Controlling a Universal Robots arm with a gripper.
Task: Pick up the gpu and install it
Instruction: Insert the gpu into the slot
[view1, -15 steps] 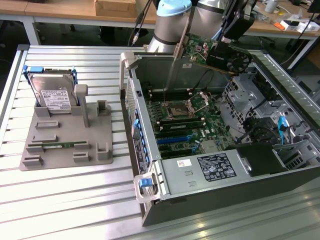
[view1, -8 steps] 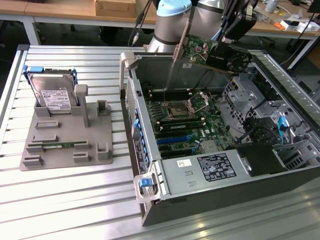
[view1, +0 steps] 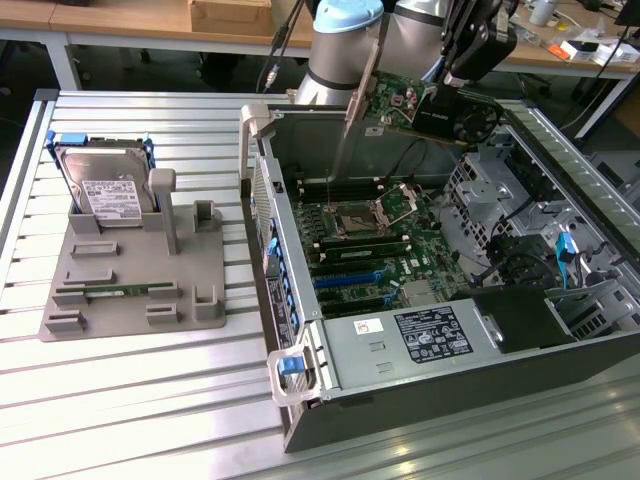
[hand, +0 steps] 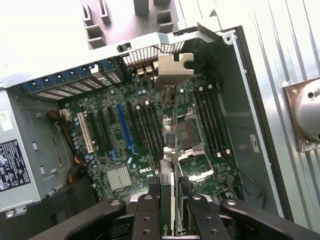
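Note:
The gpu hangs in the air over the far end of the open computer case, green board facing the exterior view's left, black fan shroud toward its right. Its silver end bracket points down toward the motherboard. My gripper is shut on the card's upper edge. In the wrist view the gpu runs edge-on away from my gripper, the two black fingers pressed on either side, and the bracket hovers above the board's slots.
A grey fixture on the slatted table at the exterior view's left holds a silver hard drive upright and a narrow memory stick. Inside the case are a power supply, drive cages and cables.

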